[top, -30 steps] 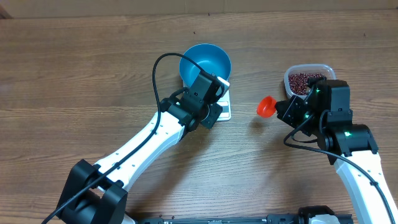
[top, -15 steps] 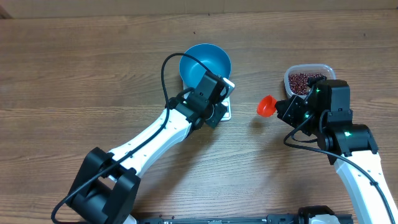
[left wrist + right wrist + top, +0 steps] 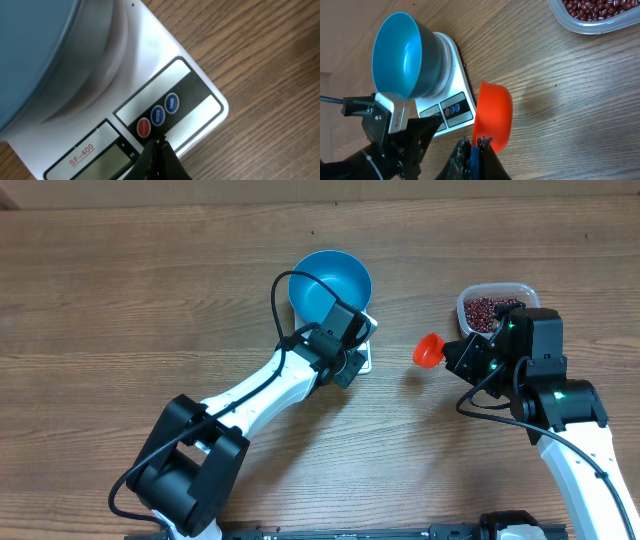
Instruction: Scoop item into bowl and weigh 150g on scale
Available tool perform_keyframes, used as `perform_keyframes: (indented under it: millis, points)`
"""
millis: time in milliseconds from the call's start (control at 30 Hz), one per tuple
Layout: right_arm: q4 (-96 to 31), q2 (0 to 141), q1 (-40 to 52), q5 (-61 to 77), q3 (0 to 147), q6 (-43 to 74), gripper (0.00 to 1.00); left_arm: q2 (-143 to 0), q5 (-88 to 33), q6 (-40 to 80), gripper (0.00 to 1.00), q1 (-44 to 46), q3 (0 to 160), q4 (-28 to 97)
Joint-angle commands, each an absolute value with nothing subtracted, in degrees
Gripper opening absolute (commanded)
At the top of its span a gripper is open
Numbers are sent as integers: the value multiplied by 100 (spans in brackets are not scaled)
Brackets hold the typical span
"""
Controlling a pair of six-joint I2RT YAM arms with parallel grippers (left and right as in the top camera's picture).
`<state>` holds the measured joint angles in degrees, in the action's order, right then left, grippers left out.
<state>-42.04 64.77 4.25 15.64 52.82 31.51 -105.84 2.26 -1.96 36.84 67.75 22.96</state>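
bowl (image 3: 330, 283) on scale (image 3: 454, 57), scoop (image 3: 429, 350) right of scale, tub (image 3: 462, 311) holding beans (image 3: 485, 310) farther right

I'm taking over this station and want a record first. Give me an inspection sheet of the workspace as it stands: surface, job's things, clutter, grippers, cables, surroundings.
Surface: wooden table, bare wood.
Job's things: blue bowl sits on the white scale and looks empty; beans lie in a clear tub; orange scoop is held above the table.
Clutter: nothing seen.
Grippers: left gripper shut, tip at the scale's red button; right gripper shut on the orange scoop.
Cables: black cable loops over the left arm; another hangs beside the right arm.
Surroundings: nothing seen.
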Motion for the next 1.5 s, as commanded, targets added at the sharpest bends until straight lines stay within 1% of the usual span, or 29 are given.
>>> perform_keyframes:
  millis: [0,367,1467]
  points:
    - [-4169,6366,445,1544,5524,3142,4,-10707,475,-320,4,3715,6766,2187]
    - [-4169,6366,445,1542,5524,3140,4,-10763,663,-255,4,3715,6764,2073]
    - [-4169,6368,445,1505,5524,3142,4,-11065,611,-255,4,3719,6764,1979]
